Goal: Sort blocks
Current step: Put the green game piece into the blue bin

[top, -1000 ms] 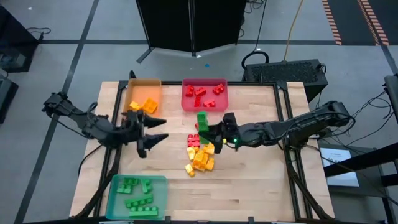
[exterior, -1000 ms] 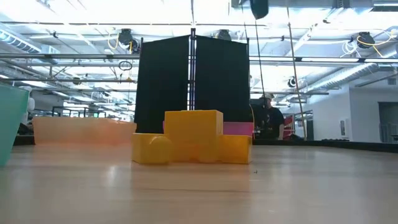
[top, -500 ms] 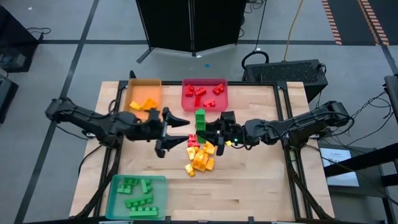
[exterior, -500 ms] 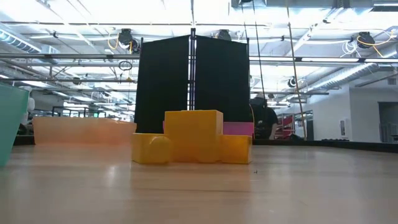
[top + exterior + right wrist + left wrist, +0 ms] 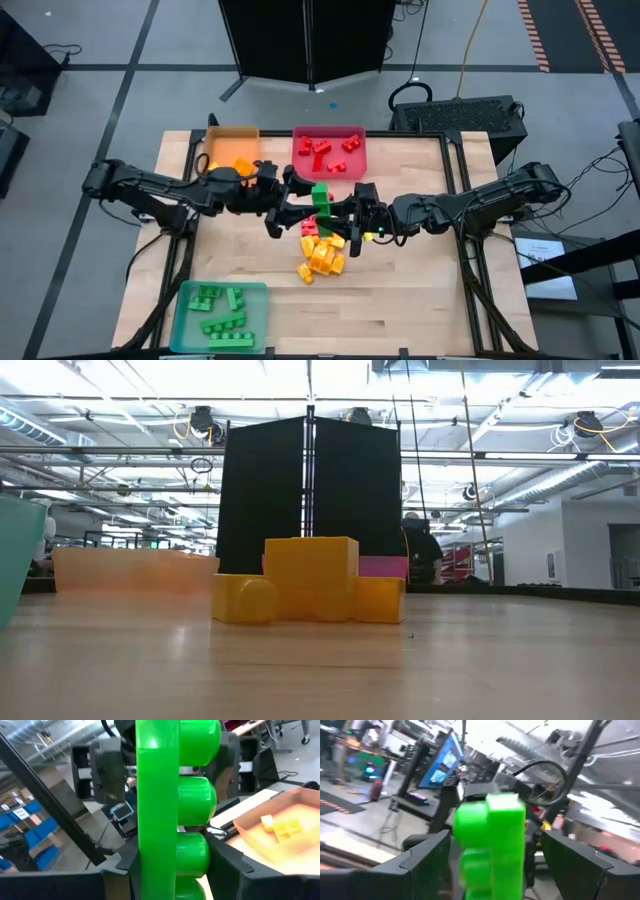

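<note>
the right end effector (image 5: 338,213) is clamped on a long green block (image 5: 321,194), held above the desk's middle, just short of the red tray (image 5: 328,172) at the far edge. the left end effector (image 5: 287,200), fingers apart, brackets the block. if right lets go before left closes, i judge the block drops onto the pile (image 5: 321,248).

A large industrial lab or workshop hall — exposed ceiling trusses (image 5: 500,450) with strip lighting and hanging cables, a grey concrete floor (image 5: 120,60) marked with tape lines, a black partition screen (image 5: 312,490) behind the wooden table (image 5: 420,290), and blue storage bins (image 5: 30,855) on shelving.
</note>
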`<act>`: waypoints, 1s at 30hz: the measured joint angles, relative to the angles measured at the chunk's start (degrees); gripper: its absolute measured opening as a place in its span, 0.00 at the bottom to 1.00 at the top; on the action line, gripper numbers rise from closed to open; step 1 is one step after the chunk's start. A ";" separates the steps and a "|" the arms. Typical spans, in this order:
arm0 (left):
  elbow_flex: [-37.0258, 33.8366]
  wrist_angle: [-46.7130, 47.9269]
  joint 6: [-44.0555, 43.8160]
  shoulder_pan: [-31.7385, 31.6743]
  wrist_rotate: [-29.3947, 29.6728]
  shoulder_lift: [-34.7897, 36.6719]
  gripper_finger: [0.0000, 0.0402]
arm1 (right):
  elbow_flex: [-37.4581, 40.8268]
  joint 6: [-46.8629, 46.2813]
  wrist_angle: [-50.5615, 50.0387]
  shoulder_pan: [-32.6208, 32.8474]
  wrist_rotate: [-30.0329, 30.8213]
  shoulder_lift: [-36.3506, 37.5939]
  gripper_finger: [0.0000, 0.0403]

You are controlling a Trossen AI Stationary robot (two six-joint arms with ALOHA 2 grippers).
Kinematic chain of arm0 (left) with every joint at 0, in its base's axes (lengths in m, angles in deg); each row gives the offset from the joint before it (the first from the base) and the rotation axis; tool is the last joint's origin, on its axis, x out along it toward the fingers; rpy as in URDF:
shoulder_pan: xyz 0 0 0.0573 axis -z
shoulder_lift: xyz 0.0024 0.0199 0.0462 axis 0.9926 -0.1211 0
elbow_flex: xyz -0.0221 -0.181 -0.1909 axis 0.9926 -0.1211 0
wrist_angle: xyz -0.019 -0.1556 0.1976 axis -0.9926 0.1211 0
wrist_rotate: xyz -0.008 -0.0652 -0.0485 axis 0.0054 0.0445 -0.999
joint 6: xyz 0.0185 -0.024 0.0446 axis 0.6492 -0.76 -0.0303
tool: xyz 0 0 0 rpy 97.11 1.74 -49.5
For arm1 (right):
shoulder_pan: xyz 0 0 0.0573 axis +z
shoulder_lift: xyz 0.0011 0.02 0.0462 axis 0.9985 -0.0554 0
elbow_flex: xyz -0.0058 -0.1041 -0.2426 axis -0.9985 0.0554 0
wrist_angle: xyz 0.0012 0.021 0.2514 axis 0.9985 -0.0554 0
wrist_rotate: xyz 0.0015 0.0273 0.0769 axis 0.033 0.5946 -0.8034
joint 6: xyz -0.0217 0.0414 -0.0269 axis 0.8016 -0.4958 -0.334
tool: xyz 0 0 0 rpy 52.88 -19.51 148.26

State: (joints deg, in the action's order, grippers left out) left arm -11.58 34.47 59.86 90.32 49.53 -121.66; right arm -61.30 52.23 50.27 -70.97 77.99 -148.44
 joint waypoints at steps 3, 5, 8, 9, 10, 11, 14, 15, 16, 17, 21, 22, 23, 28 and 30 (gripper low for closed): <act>0.00 -0.93 -0.73 -0.33 -0.54 -1.22 0.78 | 0.00 0.10 -0.43 0.00 -0.02 0.00 0.37; 0.00 -1.38 -1.70 -0.95 -1.35 -1.82 0.78 | -0.02 0.10 -0.70 0.00 -0.12 0.00 0.37; 0.00 -2.38 -3.16 -1.64 -4.03 -2.84 0.78 | -0.02 0.30 -1.20 -0.12 -1.36 0.00 0.37; 0.00 -2.27 -3.29 -1.75 -4.24 -3.11 0.78 | -0.02 0.32 -1.20 -0.15 -1.46 0.00 0.37; 0.00 -2.26 -3.28 -1.78 -4.43 -3.32 0.78 | -0.02 0.32 -1.20 -0.15 -1.49 0.00 0.37; 0.00 -2.31 -3.26 -1.81 -4.61 -3.39 0.77 | -0.02 0.32 -1.37 -0.15 -1.57 0.00 0.37; 0.00 -3.71 -3.22 -2.13 -5.09 -3.31 0.76 | -0.02 0.32 -1.49 -0.17 -1.74 -0.52 0.37; 0.00 -3.95 -3.09 -2.15 -5.06 -3.29 0.75 | -0.02 0.29 -1.61 -0.17 -1.98 -0.66 0.37; 0.00 -3.98 -2.93 -2.15 -5.06 -3.29 0.74 | -0.02 0.14 -1.77 -0.17 -2.56 -0.81 0.37; 0.00 -4.02 -2.82 -2.12 -5.06 -3.31 0.72 | -0.02 -0.04 -1.48 -0.17 -3.02 -1.26 0.37; 0.00 -5.39 -2.84 -2.02 -5.07 -3.28 0.65 | -0.04 -1.07 -1.51 -0.15 -3.10 -2.17 0.37; 0.00 -5.25 -2.90 -2.06 -5.06 -3.27 0.63 | -0.04 -1.33 -0.96 -0.17 -3.04 -2.50 0.37; 0.00 -5.22 -3.14 -2.06 -5.06 -3.29 0.61 | -0.07 -1.41 -0.70 -0.18 -3.01 -2.54 0.37; 0.00 -5.19 -3.24 -2.06 -4.98 -3.31 0.46 | -0.07 -1.13 -0.52 -0.31 -2.93 -2.54 0.37; 0.00 -5.01 -3.16 -2.11 -4.71 -3.31 0.43 | -0.07 -1.15 -0.50 -0.35 -2.65 -2.54 0.37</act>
State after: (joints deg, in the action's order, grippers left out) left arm -11.58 29.47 56.70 88.21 44.83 -124.98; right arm -61.37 51.08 49.77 -71.31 75.34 -150.98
